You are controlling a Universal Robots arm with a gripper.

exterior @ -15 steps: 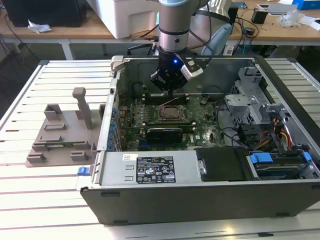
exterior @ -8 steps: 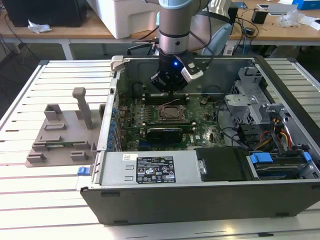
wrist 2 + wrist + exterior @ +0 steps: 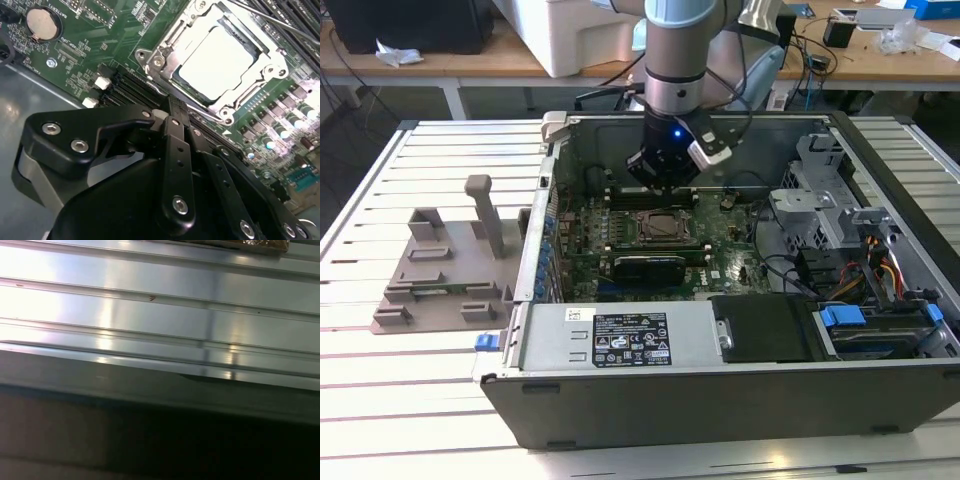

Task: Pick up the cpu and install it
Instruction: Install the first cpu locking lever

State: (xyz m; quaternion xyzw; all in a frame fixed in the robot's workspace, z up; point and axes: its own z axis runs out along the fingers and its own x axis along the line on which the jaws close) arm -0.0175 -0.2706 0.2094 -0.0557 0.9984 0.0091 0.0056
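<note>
The cpu [image 3: 217,62] is a bright silvery square lying flat inside the metal-framed socket [image 3: 160,60] on the green motherboard [image 3: 730,262]. In the exterior view the socket [image 3: 665,226] sits mid-board inside the open computer case [image 3: 720,400]. My gripper [image 3: 660,187] hangs just above and slightly behind the socket. In the second wrist view my gripper [image 3: 172,106] has its black links converging to a narrow tip beside the socket's edge. It is shut, with nothing visible between the fingertips, and it does not touch the cpu.
A long black card [image 3: 650,266] lies in front of the socket. Drive bays and cables [image 3: 860,260] fill the case on the exterior view's right. A grey fixture [image 3: 445,270] stands on the ribbed metal table [image 3: 160,310]. A coin battery [image 3: 40,22] sits on the board.
</note>
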